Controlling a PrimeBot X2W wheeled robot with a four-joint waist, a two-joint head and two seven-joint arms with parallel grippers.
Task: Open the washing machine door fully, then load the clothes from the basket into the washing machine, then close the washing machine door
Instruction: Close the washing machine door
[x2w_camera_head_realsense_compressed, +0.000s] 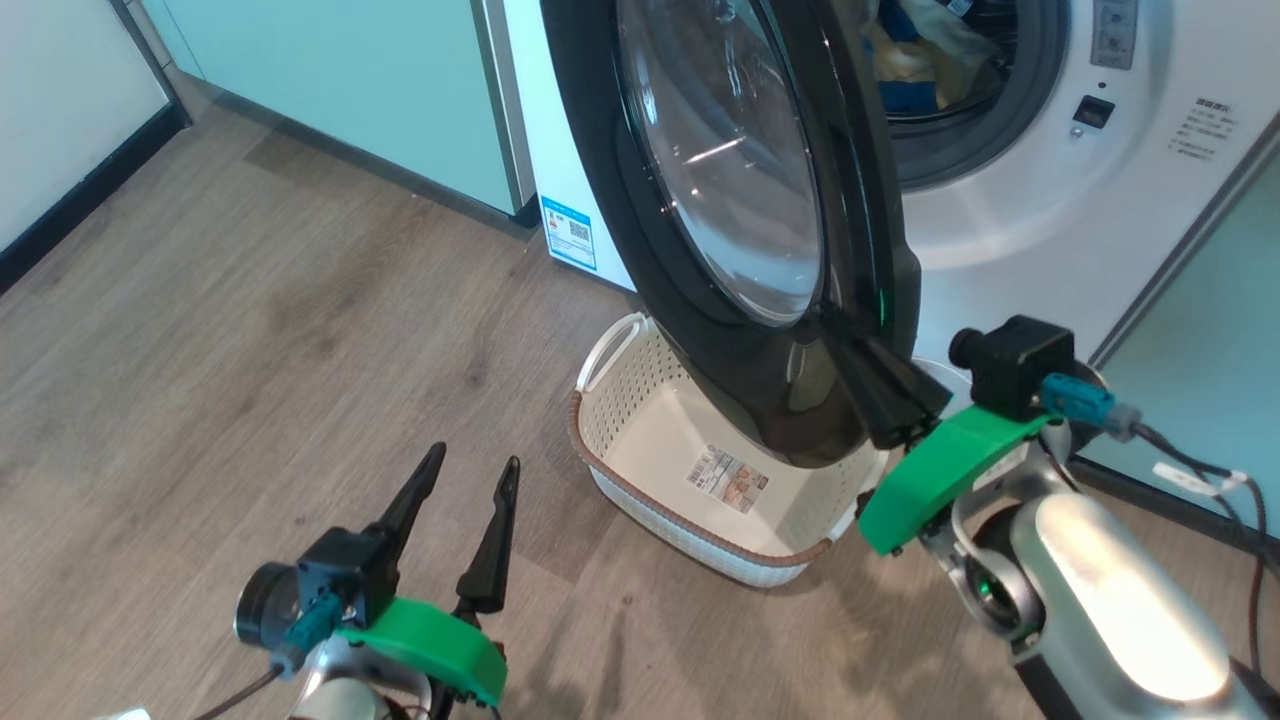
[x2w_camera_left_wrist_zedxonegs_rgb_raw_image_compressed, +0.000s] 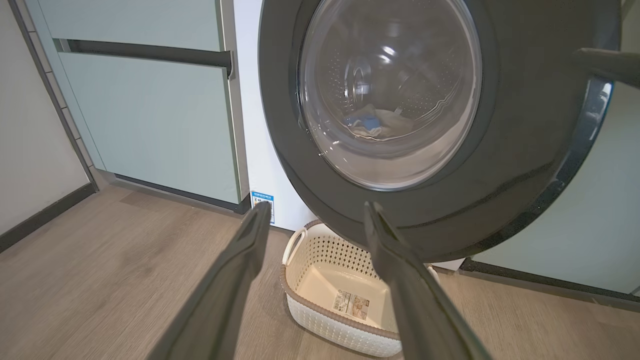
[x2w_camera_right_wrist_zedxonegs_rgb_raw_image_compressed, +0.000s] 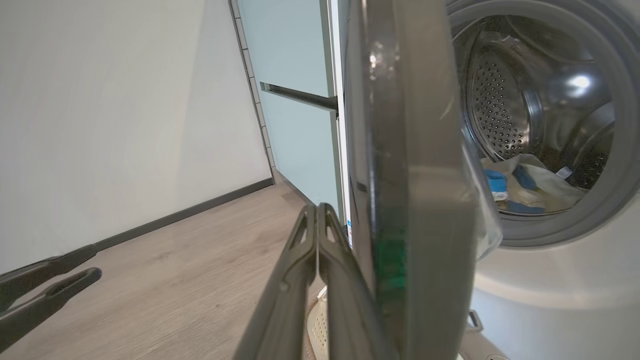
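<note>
**Door ajar, one basket beneath it**

Your washing machine door stands partly open: a glossy black round rim around a bulging clear glass bowl. Behind it, the white washing machine shows its grey rubber ring and perforated steel drum, where soft yellow clothes with blue patches lie. One cream plastic basket, with perforated walls and a brown rim, sits on the wood-grain floor under the door, a paper label on its bottom. Pale green cabinet panels flank the machine. Of your two grippers, the right gripper has its fingers pressed together against the door's lower rim. The left gripper is spread wide, holding nothing.
</note>
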